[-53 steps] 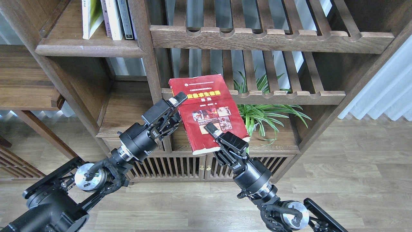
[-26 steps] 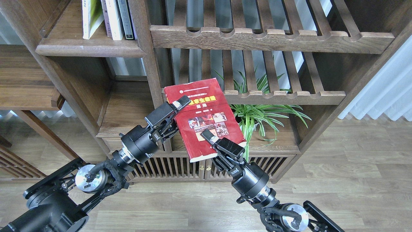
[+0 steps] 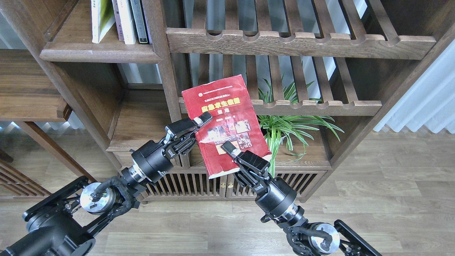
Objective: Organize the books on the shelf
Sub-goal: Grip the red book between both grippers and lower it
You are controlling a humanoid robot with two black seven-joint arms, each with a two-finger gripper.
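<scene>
The red book [image 3: 220, 103] with small photos is held in the air, tilted, in front of the middle post of the bookcase. My left gripper [image 3: 199, 124] is shut on its left edge, where the cover bends a little. My right gripper [image 3: 229, 149] is shut on its lower edge from below. The shelf [image 3: 99, 56], a solid dark plank, is at the upper left. The yellow-green and white book [image 3: 101, 17] stands on it beside a few thin spines [image 3: 131, 17]. No maroon cover shows.
Two slatted racks with notched rails sit on the right, the upper rack [image 3: 298, 44] and the lower rack [image 3: 312, 105], just behind the book. A green spider plant [image 3: 295, 124] stands below them. A cabinet with slatted doors [image 3: 199, 185] is underneath. An open cubby [image 3: 142, 117] is left of the post.
The red book has tipped more upright and its top edge has risen. My left gripper has slid lower along the left edge. My right gripper has barely moved.
</scene>
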